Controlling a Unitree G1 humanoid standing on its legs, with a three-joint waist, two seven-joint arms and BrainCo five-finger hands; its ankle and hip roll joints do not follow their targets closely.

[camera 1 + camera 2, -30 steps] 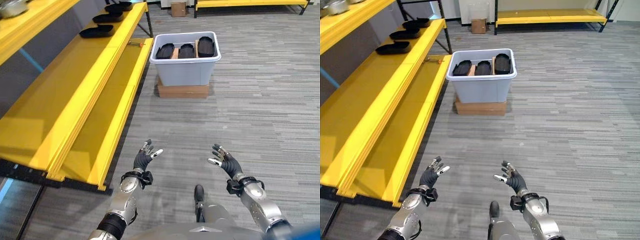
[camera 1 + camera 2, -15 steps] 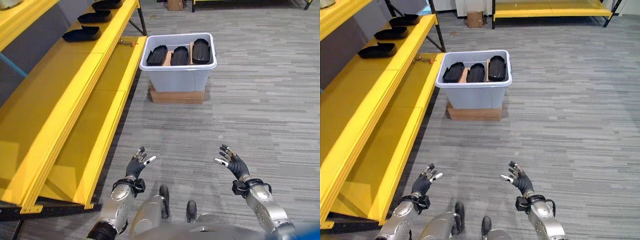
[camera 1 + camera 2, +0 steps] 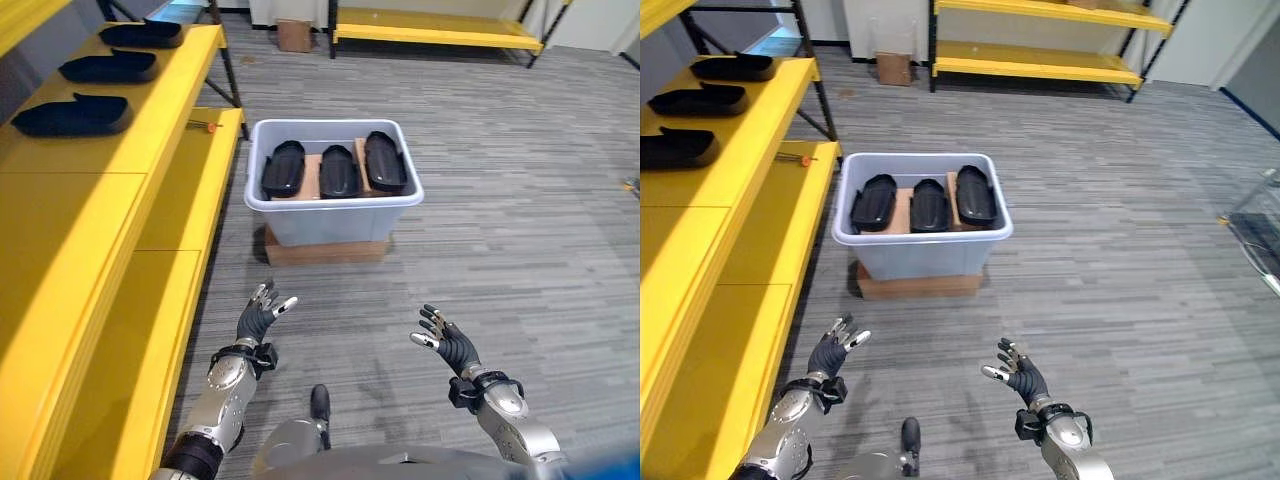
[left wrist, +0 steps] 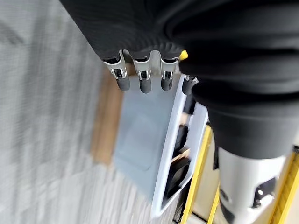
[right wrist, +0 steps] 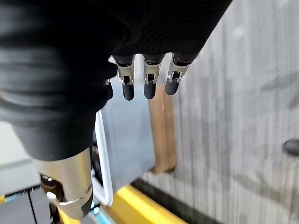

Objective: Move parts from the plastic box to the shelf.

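1. Left eye view: plastic box (image 3: 335,218), pale grey, stands on the grey floor (image 3: 520,200) ahead of the robot; it rests on a flat brown cardboard base (image 3: 325,250); yellow shelf (image 3: 150,140) runs along the robot's left, just beside the box.
2. Box contents: three black parts side by side, left part (image 3: 283,168), middle part (image 3: 338,171), right part (image 3: 385,160); brown cardboard dividers show between them.
3. Shelf, upper level: three more black parts in a row, near (image 3: 72,114), middle (image 3: 108,67), far (image 3: 142,33); well apart from the box; a small orange item (image 3: 207,126) lies on the lower level near the box's far left corner.
4. Left hand (image 3: 262,316): raised over the floor, near side of the box, fingers straight and spread; empty; left wrist view agrees, fingers (image 4: 143,77) extended with the box beyond them.
5. Right hand (image 3: 447,343): level with the left, well short of the box, fingers spread; empty; right wrist view shows fingers (image 5: 150,80) extended, box wall and base past them.
6. Background: a second yellow shelf (image 3: 430,25) across the far end; small cardboard box (image 3: 293,35) on the floor beside it.
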